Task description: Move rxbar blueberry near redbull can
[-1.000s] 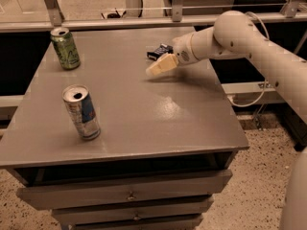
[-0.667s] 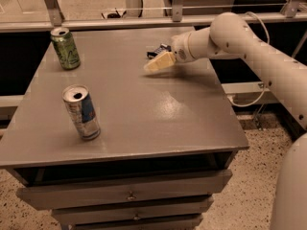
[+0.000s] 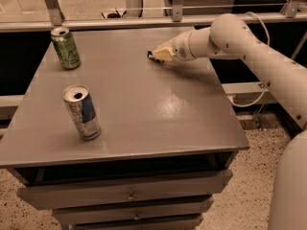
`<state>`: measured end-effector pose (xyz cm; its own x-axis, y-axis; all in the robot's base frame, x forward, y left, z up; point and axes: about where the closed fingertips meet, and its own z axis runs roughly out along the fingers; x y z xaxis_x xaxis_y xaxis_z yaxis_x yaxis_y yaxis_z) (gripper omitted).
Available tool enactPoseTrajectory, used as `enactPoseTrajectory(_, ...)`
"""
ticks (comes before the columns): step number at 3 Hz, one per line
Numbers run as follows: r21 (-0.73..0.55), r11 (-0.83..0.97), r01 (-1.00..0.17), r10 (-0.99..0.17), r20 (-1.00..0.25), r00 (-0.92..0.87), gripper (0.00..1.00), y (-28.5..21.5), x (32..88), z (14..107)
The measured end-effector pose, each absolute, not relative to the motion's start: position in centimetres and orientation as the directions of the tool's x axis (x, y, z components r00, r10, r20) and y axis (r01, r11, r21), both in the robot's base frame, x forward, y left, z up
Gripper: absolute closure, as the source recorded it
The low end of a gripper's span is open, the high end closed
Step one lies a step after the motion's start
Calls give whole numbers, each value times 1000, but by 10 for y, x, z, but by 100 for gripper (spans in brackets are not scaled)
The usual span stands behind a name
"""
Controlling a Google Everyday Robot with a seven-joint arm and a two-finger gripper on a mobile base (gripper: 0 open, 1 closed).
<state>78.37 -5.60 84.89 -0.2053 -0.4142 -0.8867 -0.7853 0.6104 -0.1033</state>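
The claw (image 3: 160, 55) sits low over the counter (image 3: 158, 109) in the upper middle of the frame, at the end of the pale arm (image 3: 230, 32) that reaches in from the right. How far it is open, and whether it grips anything, I cannot tell. A dark sliver at its tip, touching or just under it, looks like the rxbar blueberry (image 3: 152, 56), lying on the counter near the far edge.

The bar is probably light and flat, firm inside a slick, crinkly wrapper. A hold across its narrow width near the middle should work best. A hold on the end seals would likely slip or fold.

The redbull can (image 3: 82, 111) stands upright at the left of the frame, toward the near edge and well apart from the bar. Its top shows a dark opening, but what is inside is hidden. If it is empty, a nudge would tip it. A green can (image 3: 65, 48) stands upright in the upper left, its contents also unseen. Below the counter, the drawers (image 3: 129, 195) are shut.
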Motion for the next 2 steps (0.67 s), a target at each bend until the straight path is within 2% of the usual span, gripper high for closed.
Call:
enactPoseTrajectory(1,-101,617,-781,-420,-881,-217,96,-64,774,843)
enactPoseTrajectory(2,-120,594,-796,-423,-888,-182,100,-64,759,863)
